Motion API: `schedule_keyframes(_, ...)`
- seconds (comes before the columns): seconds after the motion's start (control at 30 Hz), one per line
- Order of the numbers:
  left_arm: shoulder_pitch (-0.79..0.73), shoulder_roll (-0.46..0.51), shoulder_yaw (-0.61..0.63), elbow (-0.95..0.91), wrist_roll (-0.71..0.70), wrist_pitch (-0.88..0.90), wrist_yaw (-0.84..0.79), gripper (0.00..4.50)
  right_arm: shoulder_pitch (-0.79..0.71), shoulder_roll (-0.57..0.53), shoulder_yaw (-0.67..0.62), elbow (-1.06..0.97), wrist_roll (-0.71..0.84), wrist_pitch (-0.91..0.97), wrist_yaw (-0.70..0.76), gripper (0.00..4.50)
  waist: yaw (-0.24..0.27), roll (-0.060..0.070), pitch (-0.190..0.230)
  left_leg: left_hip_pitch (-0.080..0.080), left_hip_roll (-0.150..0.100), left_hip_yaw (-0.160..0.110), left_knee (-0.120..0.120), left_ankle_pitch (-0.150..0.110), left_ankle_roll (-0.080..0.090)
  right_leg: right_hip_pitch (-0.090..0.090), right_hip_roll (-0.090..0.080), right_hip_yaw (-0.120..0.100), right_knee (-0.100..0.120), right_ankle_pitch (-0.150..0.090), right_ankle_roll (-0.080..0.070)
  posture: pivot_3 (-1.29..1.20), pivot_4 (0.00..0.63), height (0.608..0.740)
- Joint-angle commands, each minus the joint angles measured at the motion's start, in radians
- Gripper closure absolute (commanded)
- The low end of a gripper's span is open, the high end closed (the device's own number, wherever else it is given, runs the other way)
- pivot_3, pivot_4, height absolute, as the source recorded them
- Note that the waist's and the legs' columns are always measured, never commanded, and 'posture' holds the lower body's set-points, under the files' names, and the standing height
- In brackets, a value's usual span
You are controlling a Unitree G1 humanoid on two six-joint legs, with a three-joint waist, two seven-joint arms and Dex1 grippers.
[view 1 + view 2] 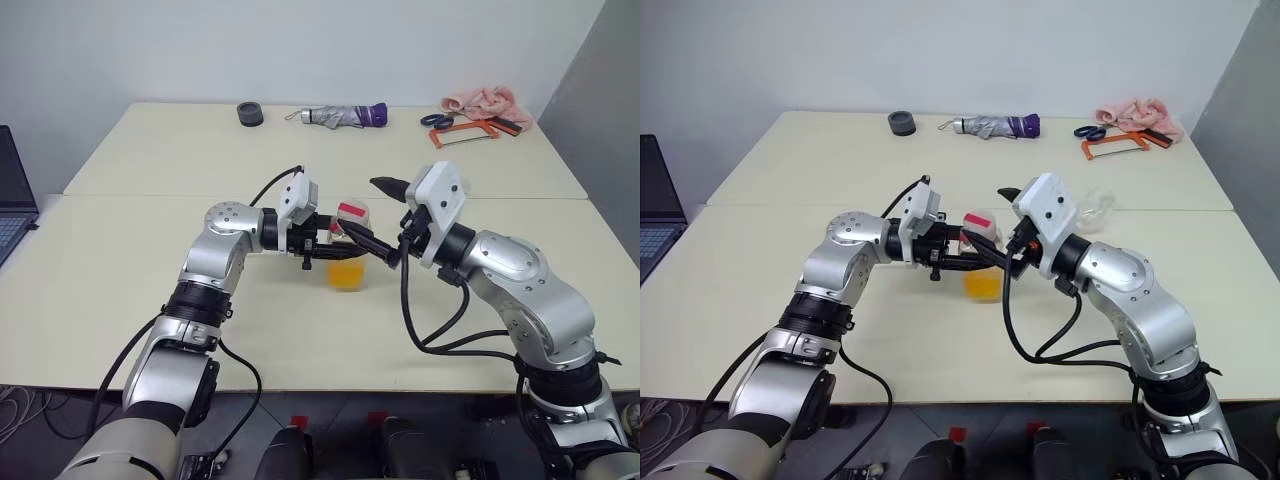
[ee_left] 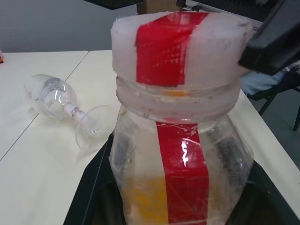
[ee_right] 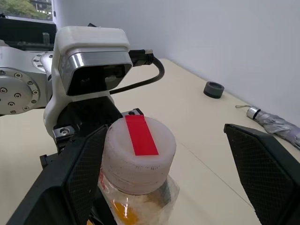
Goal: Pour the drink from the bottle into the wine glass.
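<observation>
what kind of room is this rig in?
Probably an office or lab used as a test space: plain white walls, pale work tables pushed together, a laptop at the edge, and loose props at the back like a folded umbrella and a hacksaw.

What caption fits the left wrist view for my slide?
Left gripper holds the capped bottle; the wine glass lies on its side on the table.
</observation>
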Motion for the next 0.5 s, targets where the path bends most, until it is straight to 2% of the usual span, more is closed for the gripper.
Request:
schedule_keyframes(0.03, -0.032, 0.008, 0.025, -0.022, -0.017, -0.017, -0.006, 2.7, -0.005, -0.006, -0.034, -0.026, 0.009, -0.006, 0.004, 0.27, 0.0, 0.0, 0.0, 0.0, 0.0, 0.0, 0.0, 0.0, 0.0, 0.0, 0.0, 0.0, 0.0, 0.0, 0.0, 0.0, 0.15, 0.74)
schedule_keyframes(0.5, -0.031, 0.015, 0.029, -0.02, -0.014, -0.02, -0.006, 2.7, 0.016, -0.015, -0.064, -0.059, 0.084, 0.034, 0.034, 0.27, 0.0, 0.0, 0.0, 0.0, 0.0, 0.0, 0.0, 0.0, 0.0, 0.0, 0.0, 0.0, 0.0, 0.0, 0.0, 0.0, 0.15, 0.74)
